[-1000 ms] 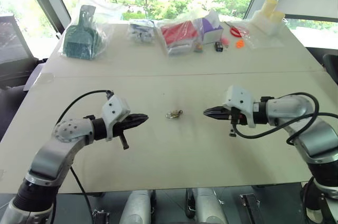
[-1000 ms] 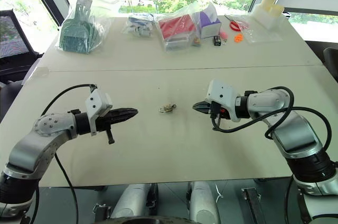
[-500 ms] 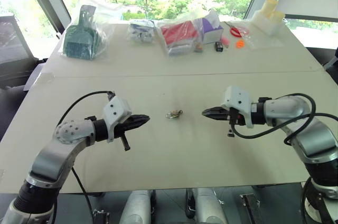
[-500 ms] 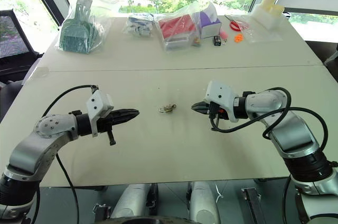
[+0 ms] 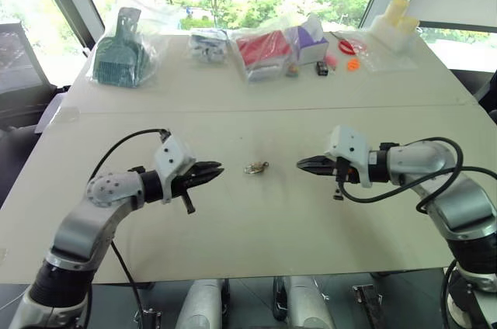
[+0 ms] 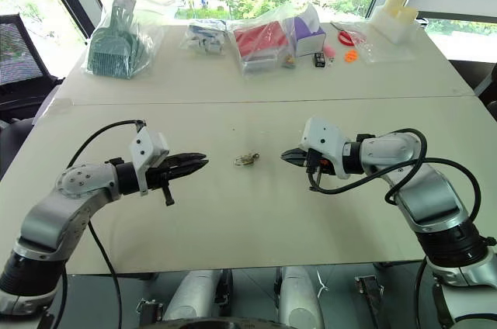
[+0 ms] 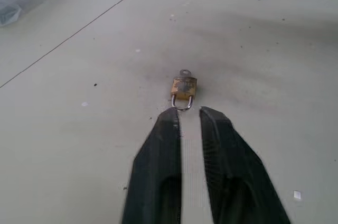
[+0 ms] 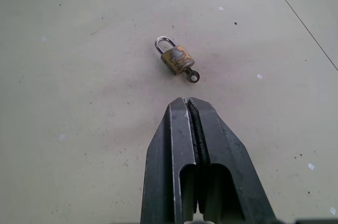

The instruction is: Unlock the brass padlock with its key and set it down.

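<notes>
Lying flat on the pale table (image 5: 256, 220), the brass padlock (image 5: 253, 167) has the key (image 8: 190, 74) standing in its bottom end, and nothing grips it. Taking the padlock as the centre of a clock, the left gripper (image 5: 217, 167) is at nine o'clock, its two fingers a narrow gap apart and empty, pointed at the shackle. The right gripper (image 5: 300, 164) is at three o'clock, pressed fully closed, holding nothing.
</notes>
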Action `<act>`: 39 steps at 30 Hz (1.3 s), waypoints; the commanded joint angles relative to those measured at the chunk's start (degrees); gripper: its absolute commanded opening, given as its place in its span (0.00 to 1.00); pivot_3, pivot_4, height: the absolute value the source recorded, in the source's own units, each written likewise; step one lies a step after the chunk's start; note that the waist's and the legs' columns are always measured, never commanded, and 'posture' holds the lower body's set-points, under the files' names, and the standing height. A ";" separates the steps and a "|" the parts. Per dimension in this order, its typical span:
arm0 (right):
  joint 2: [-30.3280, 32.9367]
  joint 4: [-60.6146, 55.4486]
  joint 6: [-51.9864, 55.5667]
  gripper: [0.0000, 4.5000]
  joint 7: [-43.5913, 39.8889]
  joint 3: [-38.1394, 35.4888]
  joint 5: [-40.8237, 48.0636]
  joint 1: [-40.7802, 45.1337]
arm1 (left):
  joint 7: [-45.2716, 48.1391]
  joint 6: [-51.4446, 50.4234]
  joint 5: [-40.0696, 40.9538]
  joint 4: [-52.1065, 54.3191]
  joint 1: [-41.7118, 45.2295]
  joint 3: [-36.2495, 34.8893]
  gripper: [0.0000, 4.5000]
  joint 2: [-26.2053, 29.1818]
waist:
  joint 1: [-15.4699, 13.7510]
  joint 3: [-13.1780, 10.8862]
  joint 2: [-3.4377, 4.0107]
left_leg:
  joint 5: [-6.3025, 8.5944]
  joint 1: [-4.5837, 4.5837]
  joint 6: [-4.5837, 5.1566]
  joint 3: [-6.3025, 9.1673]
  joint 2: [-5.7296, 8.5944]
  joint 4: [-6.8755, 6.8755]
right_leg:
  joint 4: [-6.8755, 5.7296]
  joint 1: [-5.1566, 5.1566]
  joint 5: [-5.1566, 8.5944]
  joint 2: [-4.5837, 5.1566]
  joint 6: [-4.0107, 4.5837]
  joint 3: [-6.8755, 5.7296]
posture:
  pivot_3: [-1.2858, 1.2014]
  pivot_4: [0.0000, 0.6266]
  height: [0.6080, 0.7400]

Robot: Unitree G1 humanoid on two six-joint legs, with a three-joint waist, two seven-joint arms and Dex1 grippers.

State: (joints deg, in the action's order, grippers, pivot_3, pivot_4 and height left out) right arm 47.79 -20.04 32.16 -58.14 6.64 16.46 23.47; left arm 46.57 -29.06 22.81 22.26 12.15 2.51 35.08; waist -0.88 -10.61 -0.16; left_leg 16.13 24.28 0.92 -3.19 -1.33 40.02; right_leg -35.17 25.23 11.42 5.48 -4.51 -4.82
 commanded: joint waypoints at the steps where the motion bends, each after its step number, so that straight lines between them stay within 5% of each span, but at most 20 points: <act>1: -0.51 -1.63 -0.69 0.00 0.58 0.18 -0.18 0.64 | -0.79 4.96 -3.88 -1.96 2.17 3.98 0.52 -2.31 | -0.07 0.00 0.00 | 0.00 -0.01 0.00 0.00 0.03 0.00 | 0.00 -0.02 -0.02 0.00 -0.03 0.00 | 0.52 0.24 1.00; 6: -1.17 -1.91 -0.68 0.00 1.57 0.55 -0.50 0.78 | 0.13 12.33 -8.79 -11.02 5.88 9.42 0.99 -6.95 | 0.04 0.00 0.00 | 0.00 -0.01 0.00 0.00 0.18 0.00 | -0.01 -0.02 -0.04 0.00 -0.06 0.00 | 0.52 0.24 1.00; 20: -1.36 -5.66 1.31 0.00 4.55 -0.07 -0.20 -1.85 | 4.91 31.36 -15.85 -41.98 17.63 12.23 0.99 -15.07 | 0.04 0.00 -0.01 | 0.00 -0.01 0.01 0.02 0.24 0.02 | -0.03 -0.02 -0.09 0.05 -0.15 0.00 | 0.52 0.24 1.00; 36: -1.34 -6.47 1.46 0.00 6.36 0.27 -0.53 -2.26 | 10.56 38.67 -18.79 -54.48 22.18 13.17 0.99 -18.44 | -0.24 0.02 -0.02 | 0.00 -0.02 0.02 0.06 0.30 0.05 | -0.03 -0.08 -0.10 0.09 -0.16 -0.01 | 0.52 0.24 1.00; 39: -1.24 -6.39 1.31 0.00 6.37 0.30 -0.67 -2.34 | 10.71 39.44 -19.28 -55.75 22.80 13.15 0.79 -18.79 | -0.35 0.02 -0.02 | 0.00 -0.03 0.02 0.07 0.31 0.06 | -0.03 -0.10 -0.09 0.10 -0.16 -0.01 | 0.52 0.24 1.00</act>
State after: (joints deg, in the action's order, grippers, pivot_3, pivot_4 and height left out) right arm 46.13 -24.52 34.02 -51.99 8.01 15.95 20.89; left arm 57.29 9.91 4.85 -32.07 34.71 14.91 16.59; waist -1.23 -10.59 -0.18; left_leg 16.12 24.24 0.94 -3.13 -1.02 40.08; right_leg -35.21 25.12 11.32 5.59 -4.66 -4.84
